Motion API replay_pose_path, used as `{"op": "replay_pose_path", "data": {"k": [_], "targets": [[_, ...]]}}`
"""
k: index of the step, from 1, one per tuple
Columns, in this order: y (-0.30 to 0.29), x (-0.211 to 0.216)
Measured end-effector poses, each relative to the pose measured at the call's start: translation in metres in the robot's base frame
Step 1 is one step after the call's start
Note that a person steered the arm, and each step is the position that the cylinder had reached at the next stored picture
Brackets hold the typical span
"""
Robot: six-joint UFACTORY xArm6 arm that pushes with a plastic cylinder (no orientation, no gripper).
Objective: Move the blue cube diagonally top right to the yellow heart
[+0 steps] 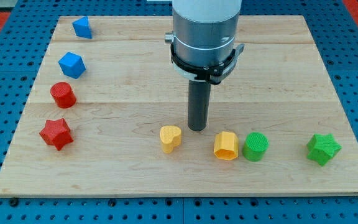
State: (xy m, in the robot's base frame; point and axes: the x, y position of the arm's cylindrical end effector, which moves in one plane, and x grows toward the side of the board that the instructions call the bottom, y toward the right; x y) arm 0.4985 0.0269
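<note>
The blue cube [71, 65] sits near the board's left edge, in the upper part of the view. The yellow heart [170, 138] lies low in the view, a little left of centre. My tip [197, 129] rests on the board just right of the heart and slightly above it, with a small gap between them. The tip is far to the right of the blue cube and below it. The arm's grey body hangs above the rod at the view's top centre.
A blue triangle-like block [81, 27] is at top left. A red cylinder [63, 94] and a red star [56, 134] lie below the cube. A yellow hexagon [225, 146], a green cylinder [255, 147] and a green star [323, 149] lie right of the heart.
</note>
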Motion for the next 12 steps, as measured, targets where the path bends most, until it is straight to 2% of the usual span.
{"op": "replay_pose_path", "data": {"k": [8,10,11,12], "targets": [[-0.004,-0.013],[-0.078,-0.049],[-0.174,-0.091],[-0.202,-0.099]]}}
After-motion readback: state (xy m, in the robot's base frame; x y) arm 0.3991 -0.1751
